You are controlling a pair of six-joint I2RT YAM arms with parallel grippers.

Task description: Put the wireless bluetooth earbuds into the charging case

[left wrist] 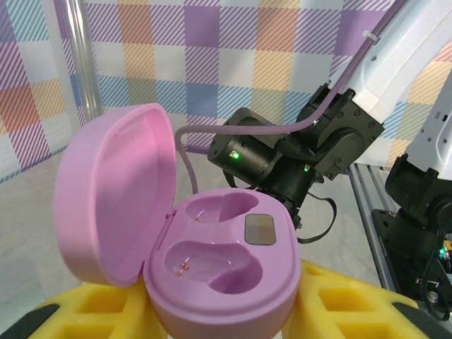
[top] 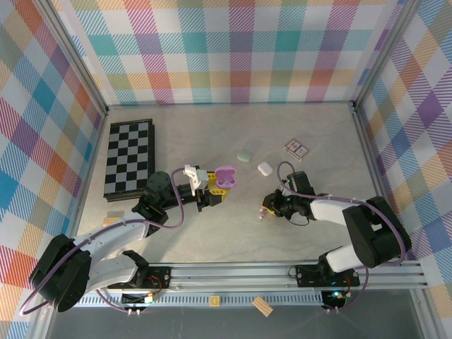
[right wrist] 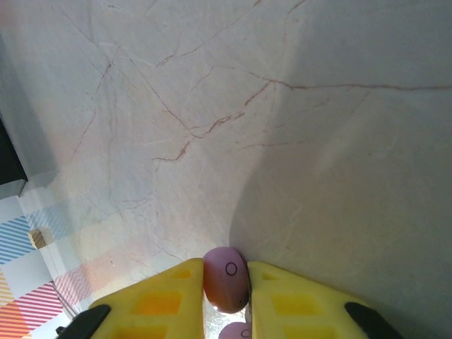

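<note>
Table (top: 212,233) lies open at lower centre — chessboard (top: 128,157) blocks the left; pink case (top: 226,176), green case (top: 244,155), white case (top: 265,168) and card (top: 297,149) crowd the middle.

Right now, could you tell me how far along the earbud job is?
Done: the lilac case is open and held in the left jaws. Both its wells look empty, so nothing is seated yet. In hand: the right jaws are part open around a lilac earbud, low over the table. Left: carry it across to the case, seat it in a well, then probably do the same for its mate.
</note>
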